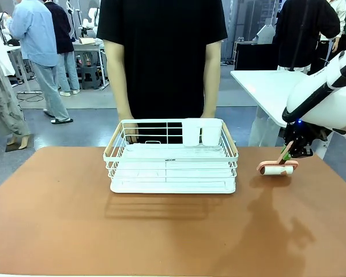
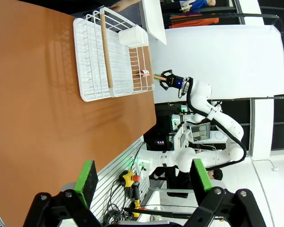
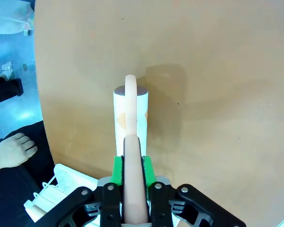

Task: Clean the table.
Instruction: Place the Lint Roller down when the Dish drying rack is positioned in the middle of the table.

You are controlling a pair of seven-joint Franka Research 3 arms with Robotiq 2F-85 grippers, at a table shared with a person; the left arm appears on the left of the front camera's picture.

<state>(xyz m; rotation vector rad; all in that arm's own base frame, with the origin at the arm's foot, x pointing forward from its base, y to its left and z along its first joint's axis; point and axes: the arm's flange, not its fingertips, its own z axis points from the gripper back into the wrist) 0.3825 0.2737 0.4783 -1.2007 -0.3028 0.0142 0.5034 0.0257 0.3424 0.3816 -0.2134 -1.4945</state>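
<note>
The reddish-brown table (image 1: 161, 231) spreads wide across the front view. My right gripper (image 1: 288, 152) hangs over its right side, shut on the pink handle of a lint roller (image 1: 275, 168). The roller's white roll rests on or just above the tabletop. In the right wrist view the green pads (image 3: 116, 171) clamp the handle, and the lint roller's roll (image 3: 131, 113) lies ahead on the table (image 3: 217, 71). My left gripper (image 2: 144, 178) is open and empty, high above the table (image 2: 38, 94) on the left. From there I see the right gripper (image 2: 163, 78) far off.
A white wire dish rack (image 1: 172, 156) with a white cup holder stands at the table's far middle, left of the roller. A person in a black shirt stands right behind the rack, hands near its far rim. A smaller white table (image 1: 265, 86) stands at the back right.
</note>
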